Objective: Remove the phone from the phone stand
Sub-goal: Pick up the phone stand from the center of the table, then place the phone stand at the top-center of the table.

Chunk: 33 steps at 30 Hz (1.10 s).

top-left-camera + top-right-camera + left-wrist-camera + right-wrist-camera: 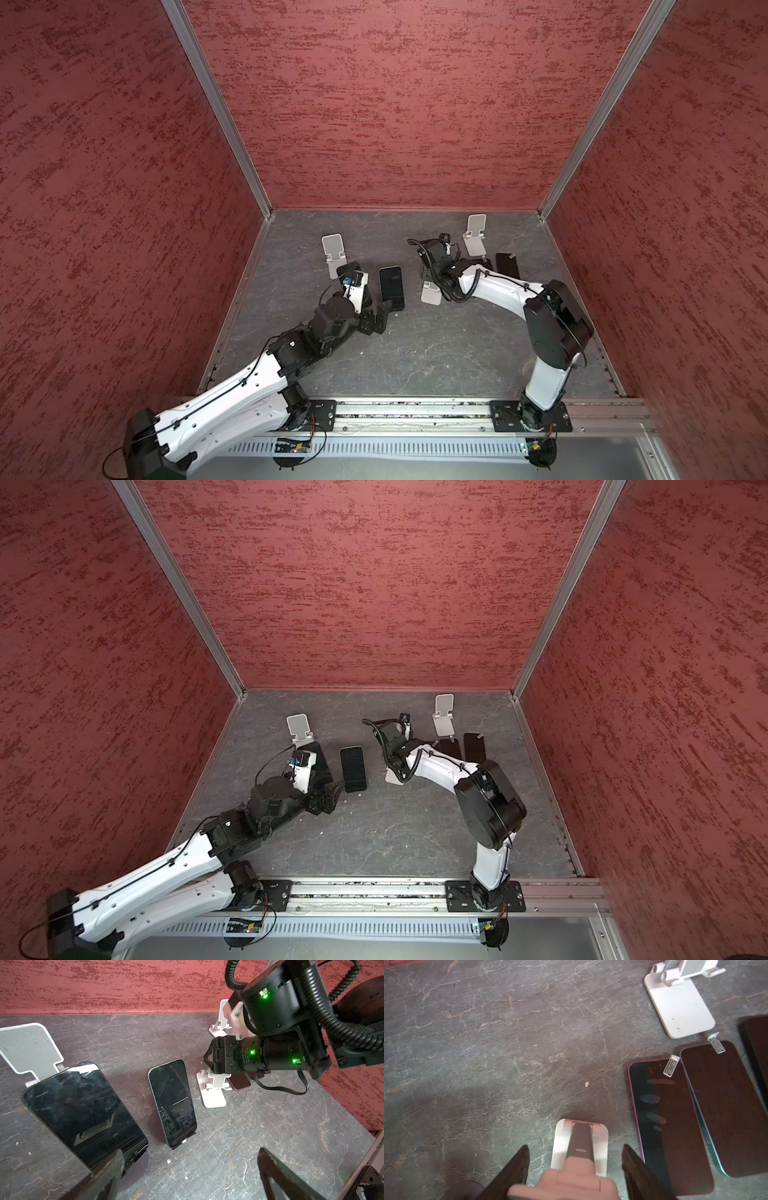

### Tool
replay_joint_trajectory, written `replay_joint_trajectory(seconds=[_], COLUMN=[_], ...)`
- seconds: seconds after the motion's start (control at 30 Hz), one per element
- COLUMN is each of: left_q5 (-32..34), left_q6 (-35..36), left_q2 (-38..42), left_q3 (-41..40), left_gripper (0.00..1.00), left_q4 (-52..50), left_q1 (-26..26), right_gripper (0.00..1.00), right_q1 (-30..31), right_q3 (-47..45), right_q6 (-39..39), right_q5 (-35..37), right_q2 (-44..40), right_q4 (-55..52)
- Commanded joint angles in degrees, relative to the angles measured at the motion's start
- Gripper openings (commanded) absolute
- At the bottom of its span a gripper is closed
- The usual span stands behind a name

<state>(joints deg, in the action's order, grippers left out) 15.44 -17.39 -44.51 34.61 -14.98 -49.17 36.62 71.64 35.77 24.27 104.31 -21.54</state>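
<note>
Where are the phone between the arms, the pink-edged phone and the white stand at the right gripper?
phone between the arms [391,286], in a top view, centre of its screen.
pink-edged phone [662,1126], right wrist view, centre of its screen.
white stand [560,1147], right wrist view, bare base plate.

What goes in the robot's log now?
left gripper open beside nearest propped phone | right gripper open astride empty white stand | phone not removed

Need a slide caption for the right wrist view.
Right gripper open astride an empty stand; the nearest phone lies flat beside it.
</note>
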Motion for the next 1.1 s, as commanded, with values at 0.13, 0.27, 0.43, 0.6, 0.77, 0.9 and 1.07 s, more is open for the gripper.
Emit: replay_joint_trajectory(seconds=[0.13, 0.27, 0.43, 0.6, 0.77, 0.9, 1.07], left_q5=[-0.6, -0.6, -0.2, 0.1, 0.4, 0.4, 0.6], left_q6=[-0.8, -1.1, -1.4, -1.8, -1.6, -1.9, -2.7], left_q2=[0.7, 0.8, 0.9, 0.9, 0.3, -0.6, -1.8], left_q3=[-0.5, -0.3, -0.1, 0.5, 1.9, 2.8, 3.9], left_gripper=[1.0, 1.0, 1.0, 1.0, 1.0, 1.0, 1.0], left_q4=[1.0, 0.8, 0.2, -0.6, -1.8, -2.2, -3.0], left_q1=[0.5, 0.5, 0.5, 0.6, 0.6, 0.6, 0.6], right_gripper=[0.61, 0.61, 0.62, 0.62, 0.62, 0.62, 0.62], right_q1=[0.2, 0.1, -0.8, -2.6, -5.2, -7.5, -10.4], right_q3=[2.3, 5.4, 8.7, 13.2, 16.7, 19.3, 22.7], right_q6=[-7.8, -12.1, -15.9, -20.2, -22.3, -23.8, -25.0], right_q5=[-2.0, -2.3, -4.3, -7.2, -10.4, -13.6, -15.6], right_q2=[-0.3, 1.2, 2.9, 6.2, 8.9, 10.7, 13.3], right_q4=[4.5, 3.9, 4.1, 3.1, 3.1, 3.9, 3.7])
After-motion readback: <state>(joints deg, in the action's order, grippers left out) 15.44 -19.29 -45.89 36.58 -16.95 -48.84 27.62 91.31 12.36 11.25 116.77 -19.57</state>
